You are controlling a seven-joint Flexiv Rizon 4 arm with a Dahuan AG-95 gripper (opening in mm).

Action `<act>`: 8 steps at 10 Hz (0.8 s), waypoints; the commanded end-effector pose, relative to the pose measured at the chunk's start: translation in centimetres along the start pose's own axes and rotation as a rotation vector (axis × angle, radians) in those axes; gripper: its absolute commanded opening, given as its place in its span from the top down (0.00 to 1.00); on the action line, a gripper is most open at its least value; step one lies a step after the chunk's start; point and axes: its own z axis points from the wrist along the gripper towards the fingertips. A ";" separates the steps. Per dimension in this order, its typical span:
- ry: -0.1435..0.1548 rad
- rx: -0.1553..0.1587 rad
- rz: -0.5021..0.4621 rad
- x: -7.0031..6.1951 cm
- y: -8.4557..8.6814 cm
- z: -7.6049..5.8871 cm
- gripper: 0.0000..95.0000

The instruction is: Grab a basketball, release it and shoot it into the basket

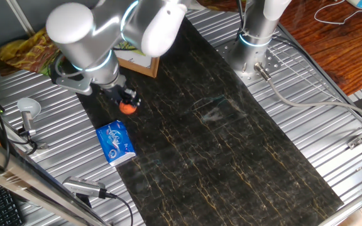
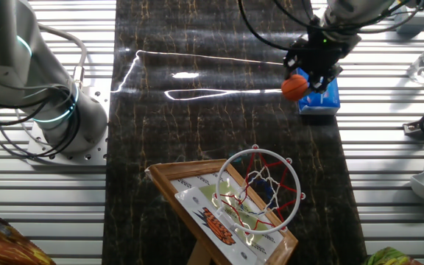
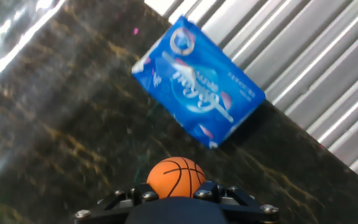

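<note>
The basketball (image 1: 129, 107) is a tiny orange ball with dark seams. It sits between my gripper's (image 1: 127, 99) fingers above the dark mat, also seen in the other fixed view (image 2: 295, 87) and the hand view (image 3: 176, 177). My gripper (image 2: 311, 70) is shut on it, held off the mat near the blue packet. The basket (image 2: 260, 190) has a white rim and red, white and blue net on a wood-framed backboard (image 2: 219, 213); in the first fixed view only a corner of its frame (image 1: 140, 64) shows behind the arm.
A blue-and-white packet (image 1: 115, 142) lies at the mat's edge, just beside the gripper (image 3: 197, 81). Ribbed metal table (image 1: 332, 119) flanks the dark mat (image 1: 219, 144). A second arm's base (image 1: 256, 44) stands at the far side. Cables and tools lie at the left edge.
</note>
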 end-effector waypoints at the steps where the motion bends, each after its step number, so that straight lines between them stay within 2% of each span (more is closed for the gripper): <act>1: 0.019 0.013 -0.016 1.6 0.1 -0.6 1.00; 2: 0.037 0.025 -0.020 3.1 0.4 -1.2 1.00; 3: 0.049 0.028 -0.028 3.7 0.4 -1.4 1.00; 5: 0.078 0.040 -0.047 4.1 0.5 -1.5 1.00; 8: 0.070 0.041 -0.046 3.7 0.4 -1.5 1.00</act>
